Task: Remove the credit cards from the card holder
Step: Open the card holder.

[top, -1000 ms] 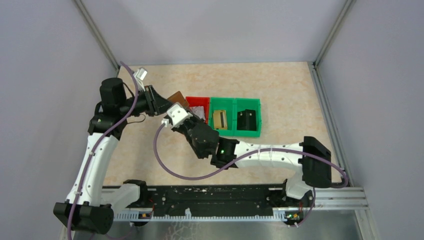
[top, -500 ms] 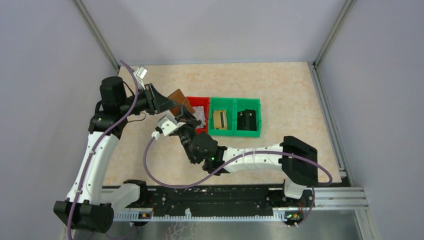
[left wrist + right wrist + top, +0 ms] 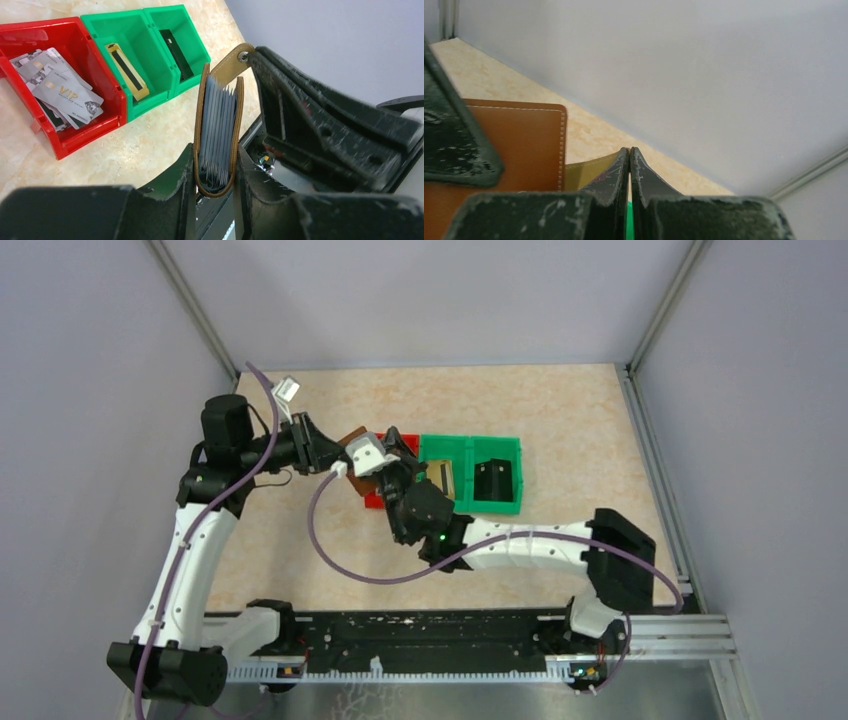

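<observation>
My left gripper [image 3: 330,448] [image 3: 215,150] is shut on the brown card holder [image 3: 352,436] [image 3: 217,130] and holds it upright above the table, spine down between the jaws. Its grey-blue pockets [image 3: 220,115] show edge-on, packed close. My right gripper [image 3: 393,440] [image 3: 630,150] is shut, its tips against the holder's snap tab [image 3: 243,54] [image 3: 589,167]; the tab's end is pinched between its jaws. The holder's brown cover [image 3: 524,145] fills the left of the right wrist view. Credit cards lie in the bins: a gold one [image 3: 127,72] [image 3: 440,478], grey ones [image 3: 60,92], a dark one [image 3: 175,47].
A red bin [image 3: 75,142] [image 3: 372,502] and two joined green bins [image 3: 150,100] [image 3: 470,445] stand mid-table, just right of the held holder. The right arm [image 3: 520,545] reaches across in front of them. Grey walls enclose the table on three sides.
My right gripper has moved right and towards the far wall, pulling the holder's tab open. My left gripper has kept its hold, shifting only slightly.
</observation>
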Controlling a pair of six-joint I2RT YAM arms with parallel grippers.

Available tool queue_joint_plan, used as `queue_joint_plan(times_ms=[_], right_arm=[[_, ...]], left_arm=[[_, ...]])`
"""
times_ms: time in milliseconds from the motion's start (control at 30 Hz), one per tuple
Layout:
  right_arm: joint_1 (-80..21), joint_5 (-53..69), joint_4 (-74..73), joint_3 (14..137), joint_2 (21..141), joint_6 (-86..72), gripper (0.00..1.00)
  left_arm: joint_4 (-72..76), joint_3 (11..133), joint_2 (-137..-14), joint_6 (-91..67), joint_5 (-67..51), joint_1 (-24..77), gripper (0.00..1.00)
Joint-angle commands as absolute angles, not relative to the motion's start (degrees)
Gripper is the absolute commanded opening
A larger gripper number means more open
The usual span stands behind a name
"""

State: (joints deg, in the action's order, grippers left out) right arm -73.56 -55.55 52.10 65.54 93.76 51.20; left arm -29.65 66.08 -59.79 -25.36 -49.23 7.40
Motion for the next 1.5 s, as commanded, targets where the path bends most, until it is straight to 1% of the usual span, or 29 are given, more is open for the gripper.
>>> queue_joint_plan(times_ms=[0,67,133,233,267,300,433,533,700,767,1067,1200,1333,1467], right_arm=[[-69.7,-48.94,30.63,67.44,83.26,28.86,0.0],[-66.68,-37.72,19.55,68.05,78.98,15.78,0.0],[-63.58,-28.58,13.83,67.7,75.5,6.89,0.01],[-60.31,-22.36,9.41,67.34,72.15,-1.15,0.24],[-59.23,-20.21,7.88,67.4,71.42,-3.42,0.34],[-58.15,-18.34,6.58,67.47,70.74,-5.5,0.4],[-54.15,-8.67,6.62,64.74,66.9,-12.92,0.6],[-52.95,-1.68,11.11,59.51,63.59,-14.98,0.67],[-52.95,3.27,25.19,49.05,60.16,-17.62,0.7],[-52.95,4.93,30.33,46.96,60.17,-18.38,0.71],[-52.92,8.86,39.98,47.98,65.95,-22.78,0.72],[-52.99,7.19,41.63,49.13,68.73,-24.29,0.72],[-52.93,1.23,42.71,49.38,69.88,-25.0,0.71],[-52.94,-2.36,47.77,48.62,70.17,-26.0,0.7]], left_arm=[[-29.51,68.48,-58.43,-23.49,-51.36,7.65,0.0],[-29.57,68.64,-58.21,-22.17,-51.18,7.65,0.0],[-29.64,69.04,-58.22,-20.79,-51.02,7.65,0.0],[-29.36,69.7,-58.43,-19.38,-51.76,7.65,0.0],[-29.2,69.85,-58.57,-19.12,-52.31,7.65,0.0],[-28.98,70.07,-58.7,-19.06,-52.7,7.7,0.0],[-28.45,70.6,-59.08,-19.01,-54.85,7.65,0.0],[-27.74,71.36,-59.13,-19.69,-55.77,7.65,0.0],[-24.17,71.88,-58.89,-23.05,-57.7,7.65,0.0],[-22.99,72.3,-59.24,-24.51,-58.37,7.65,0.0],[-21.41,73.16,-59.37,-27.34,-59.95,7.65,0.0],[-20.78,73.26,-59.11,-28.47,-60.57,7.65,0.0],[-20.04,73.38,-58.53,-29.84,-61.41,7.65,0.0],[-18.46,72.62,-57.96,-31.64,-62.87,7.65,0.0]])
